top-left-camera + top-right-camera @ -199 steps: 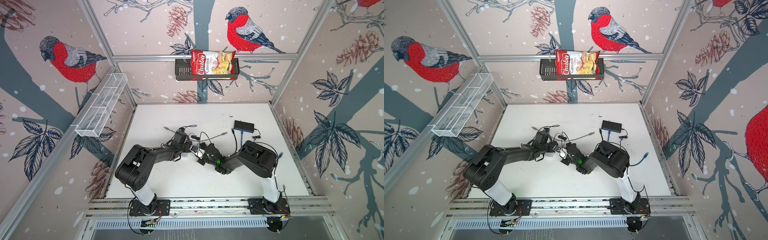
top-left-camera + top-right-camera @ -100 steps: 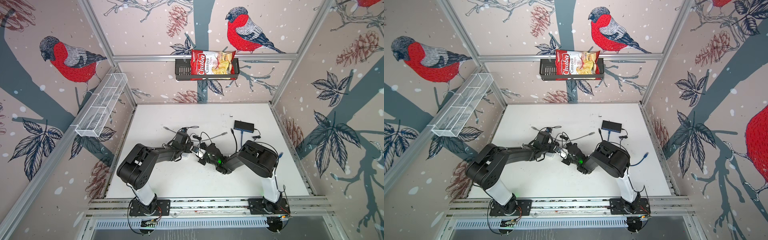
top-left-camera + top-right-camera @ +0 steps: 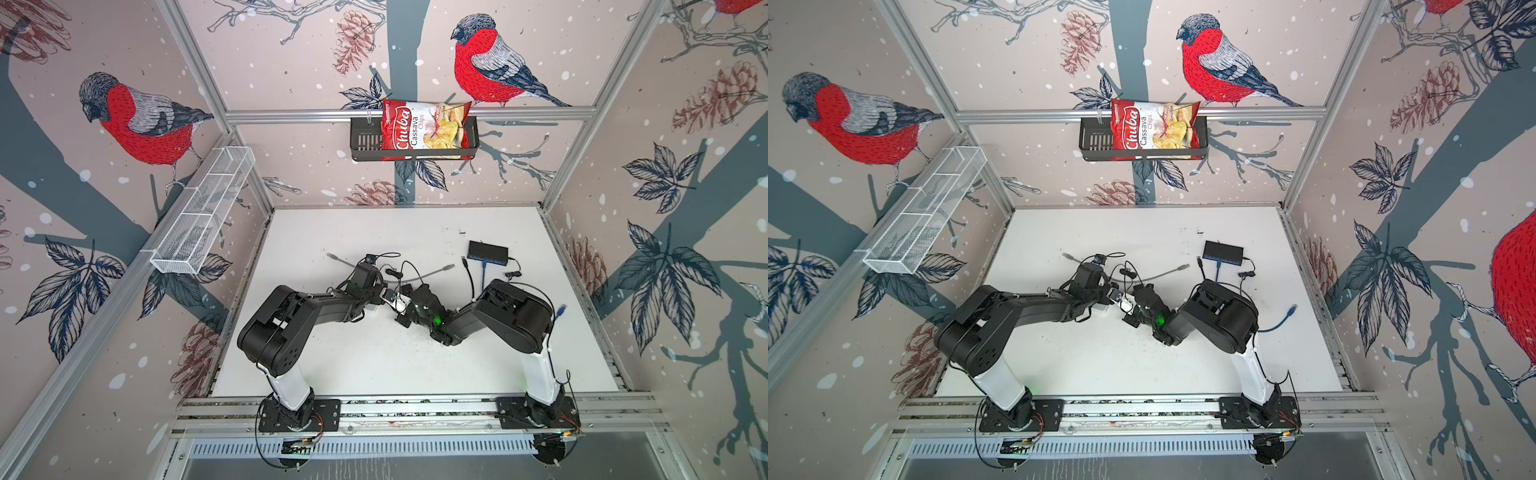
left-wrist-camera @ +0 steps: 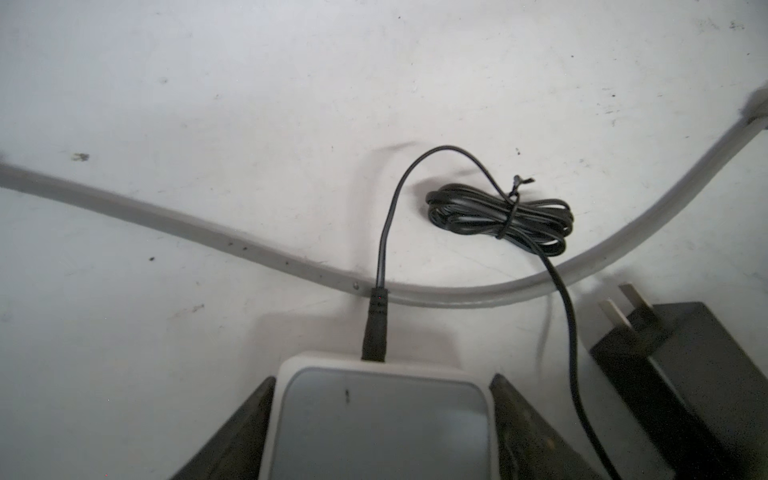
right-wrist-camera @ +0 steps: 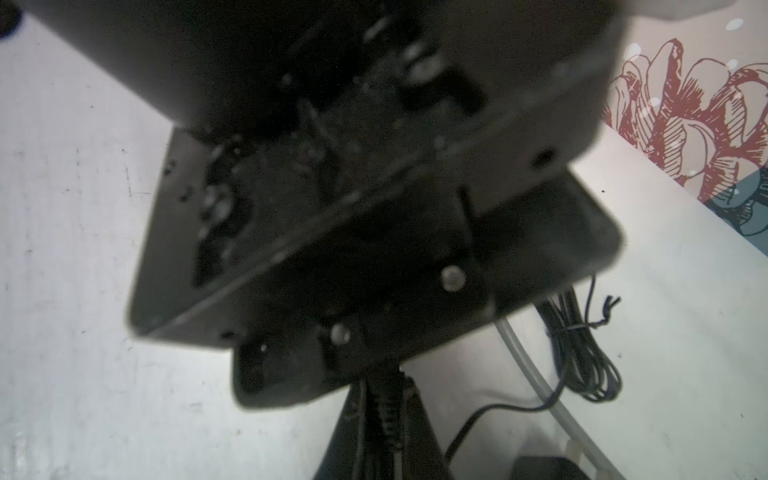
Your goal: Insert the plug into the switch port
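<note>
Left wrist view: the black plug point(image 4: 376, 328) stood inserted in the edge of the white switch point(image 4: 382, 428), near the middle of the table point(image 4: 208, 104). The left gripper point(image 4: 383, 379) was clamped on the switch's two sides. The right gripper point(image 5: 382, 407), just beside it, had its jaws together.

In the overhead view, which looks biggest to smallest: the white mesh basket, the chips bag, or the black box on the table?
In a top view:
1. white mesh basket
2. chips bag
3. black box
The wall-hung two may sit nearer the camera, so true sizes are unsure.
</note>
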Robot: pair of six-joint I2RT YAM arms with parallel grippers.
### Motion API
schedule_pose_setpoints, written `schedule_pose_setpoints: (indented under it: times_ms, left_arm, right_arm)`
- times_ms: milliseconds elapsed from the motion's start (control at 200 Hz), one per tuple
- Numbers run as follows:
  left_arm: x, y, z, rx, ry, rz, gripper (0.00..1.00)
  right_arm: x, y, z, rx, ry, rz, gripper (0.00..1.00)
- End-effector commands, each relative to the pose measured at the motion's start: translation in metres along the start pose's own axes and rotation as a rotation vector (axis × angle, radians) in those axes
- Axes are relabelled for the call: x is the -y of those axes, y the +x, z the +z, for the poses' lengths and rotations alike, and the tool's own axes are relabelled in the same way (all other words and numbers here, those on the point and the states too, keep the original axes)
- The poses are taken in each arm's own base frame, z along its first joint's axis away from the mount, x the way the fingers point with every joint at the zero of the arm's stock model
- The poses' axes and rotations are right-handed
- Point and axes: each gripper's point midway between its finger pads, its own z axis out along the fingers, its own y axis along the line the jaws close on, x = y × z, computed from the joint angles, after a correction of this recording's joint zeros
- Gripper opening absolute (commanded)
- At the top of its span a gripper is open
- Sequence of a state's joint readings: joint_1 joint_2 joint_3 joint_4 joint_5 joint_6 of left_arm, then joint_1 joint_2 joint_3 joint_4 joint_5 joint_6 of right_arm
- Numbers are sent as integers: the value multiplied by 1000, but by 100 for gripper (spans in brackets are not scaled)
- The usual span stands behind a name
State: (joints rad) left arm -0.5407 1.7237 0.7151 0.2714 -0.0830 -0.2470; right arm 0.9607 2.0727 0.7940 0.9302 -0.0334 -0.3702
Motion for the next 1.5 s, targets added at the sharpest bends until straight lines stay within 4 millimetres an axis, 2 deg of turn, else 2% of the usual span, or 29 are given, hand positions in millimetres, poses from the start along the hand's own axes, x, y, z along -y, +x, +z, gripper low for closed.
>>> schedule_pose_setpoints:
  times_ms: [0, 130, 300, 460, 525, 540, 555, 725, 1036, 1191, 1496]
  left_arm:
    - [88, 75, -26, -315, 473, 47, 75]
    - [93, 86, -29, -343, 510, 77, 75]
    - [93, 85, -28, -333, 510, 78, 76]
    - [96, 77, -27, -307, 517, 62, 85]
    - [99, 71, -30, -290, 529, 56, 91]
    - [99, 69, -30, -285, 532, 55, 97]
    - [100, 68, -31, -280, 533, 54, 97]
    - [101, 49, -39, -234, 526, 38, 97]
    - [76, 27, -48, -153, 414, -60, 97]
    - [63, 30, -46, -144, 381, -156, 96]
    - [67, 41, -41, -152, 418, -218, 96]
  right_arm:
    - [-37, -63, -13, 278, -218, -71, 7]
    - [-43, -55, -19, 253, -239, -72, 7]
    - [-40, -42, -26, 209, -203, -54, 6]
    - [-35, -30, -30, 150, -175, -27, 6]
    - [-36, -27, -31, 137, -172, -25, 6]
    - [-36, -25, -32, 133, -171, -26, 6]
    - [-35, -26, -33, 134, -167, -23, 6]
    - [-32, -22, -36, 121, -143, -6, 6]
    - [-27, -18, -38, 114, -96, 6, 6]
    - [-20, -18, -36, 106, -62, 18, 6]
    - [-24, -20, -30, 97, -70, 17, 6]
